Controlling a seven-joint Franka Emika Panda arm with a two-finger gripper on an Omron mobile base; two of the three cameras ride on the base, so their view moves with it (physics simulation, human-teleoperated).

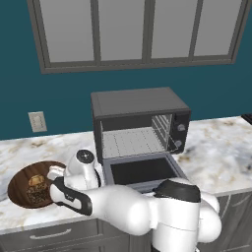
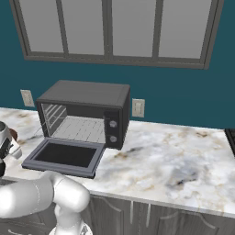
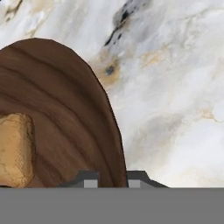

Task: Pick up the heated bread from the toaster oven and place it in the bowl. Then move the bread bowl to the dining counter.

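Kitchen scene, item by item. Toaster oven (image 1: 140, 125): dark grey, on the marble counter (image 1: 216, 147) below the window (image 1: 138, 32), drop-down door (image 1: 142, 171) open and lying flat, wire rack (image 1: 130, 141) inside bare, so the bread looks to have been taken out. Bowl (image 1: 22, 187): shallow, dark wood grain, on the counter to the left of the oven, near the front edge. Bread (image 1: 37, 183): a tan-brown piece lying inside the bowl; in the hand view it shows as a golden, rough-edged chunk (image 3: 15, 148) on the bowl's floor, though whether this is the dark speckled piece cannot be told from here. Gripper (image 3: 112, 179): low over the bowl's right rim (image 3: 113, 131), the two fingers (image 3: 90, 180) standing either side of the rim edge with a gap between them; whether they have clenched on the rim cannot be told. Wall outlets: one left of the oven (image 1: 37, 121), one right of it (image 2: 138, 108). Progress, by judgement: the transfer to the bowl appears done; gripping the bowl and carrying it to the dining counter remain.
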